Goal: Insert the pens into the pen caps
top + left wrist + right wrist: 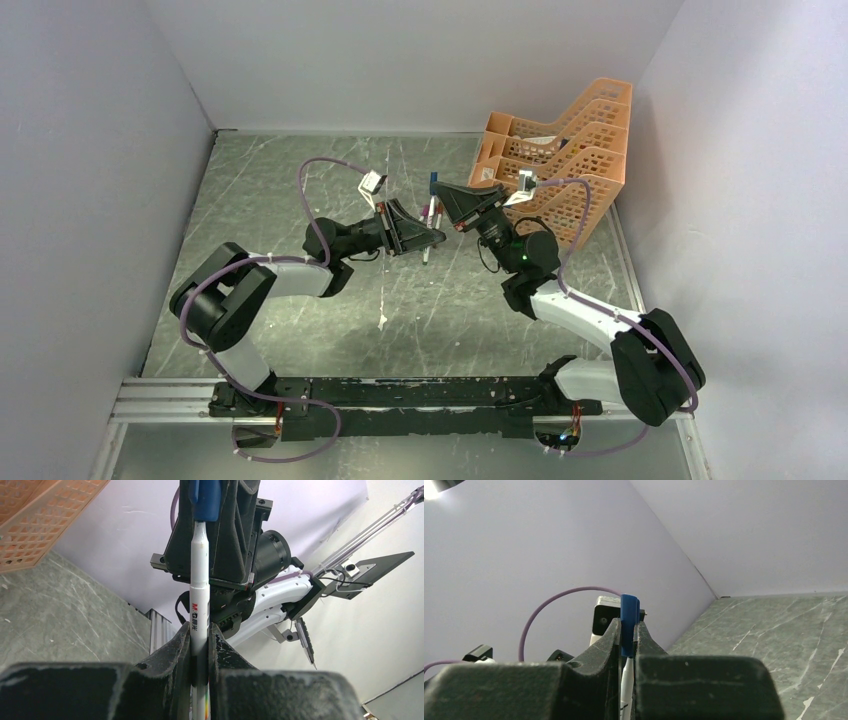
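Above the middle of the grey marbled counter [300,200], towards its far edge, the left arm's jaws are closed tight on a slim white marker pen [199,595]. The right arm's jaws pinch a short blue plastic cap [205,500], which sits over the pen's tip. An orange mesh tray [570,150] fills the far right corner.

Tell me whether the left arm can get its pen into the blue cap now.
Probably yes: the pen in the left gripper lines up with the blue cap in the right gripper, tip at its mouth.
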Tool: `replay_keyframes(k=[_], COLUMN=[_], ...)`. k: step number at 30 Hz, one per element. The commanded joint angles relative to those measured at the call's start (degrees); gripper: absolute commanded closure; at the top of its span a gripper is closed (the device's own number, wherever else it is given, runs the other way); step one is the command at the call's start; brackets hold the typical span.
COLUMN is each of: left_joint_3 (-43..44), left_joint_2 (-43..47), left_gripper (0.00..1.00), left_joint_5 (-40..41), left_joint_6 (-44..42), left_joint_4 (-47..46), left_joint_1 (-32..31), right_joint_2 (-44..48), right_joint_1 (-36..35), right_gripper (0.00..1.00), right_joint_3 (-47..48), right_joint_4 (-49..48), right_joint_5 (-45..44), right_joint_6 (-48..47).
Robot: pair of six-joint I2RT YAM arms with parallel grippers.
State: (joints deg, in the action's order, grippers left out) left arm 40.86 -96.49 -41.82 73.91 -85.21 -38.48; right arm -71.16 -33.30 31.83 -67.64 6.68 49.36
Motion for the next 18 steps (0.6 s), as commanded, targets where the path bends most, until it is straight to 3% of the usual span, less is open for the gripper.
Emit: replay_keyframes(k=[1,15,18], left_joint_3=[1.29,3.13,4.31], left_joint_2=[0.93,-0.22,-0.02], left_gripper=[0.93,0.93,0.93], left_joint_5=[0.43,1.37,1.39], left_joint_6=[-0.76,-0.28,-3.89], left_joint_4=[-1.88,-4.14,-1.30], left_joint_1=[-0.38,0.23,0.35], right_joint_2=[0.08,0.01,-0.40], right_joint_1=[0.43,0.43,0.39], right_gripper=[1.00,1.00,1.00], right_joint_3=[-0.11,-2.65,-2.93], right_joint_4=[-2.04,-3.51,-4.27], right_joint_5=[0.78,0.81,1.77], right_joint_6=[0.29,2.10,3.05])
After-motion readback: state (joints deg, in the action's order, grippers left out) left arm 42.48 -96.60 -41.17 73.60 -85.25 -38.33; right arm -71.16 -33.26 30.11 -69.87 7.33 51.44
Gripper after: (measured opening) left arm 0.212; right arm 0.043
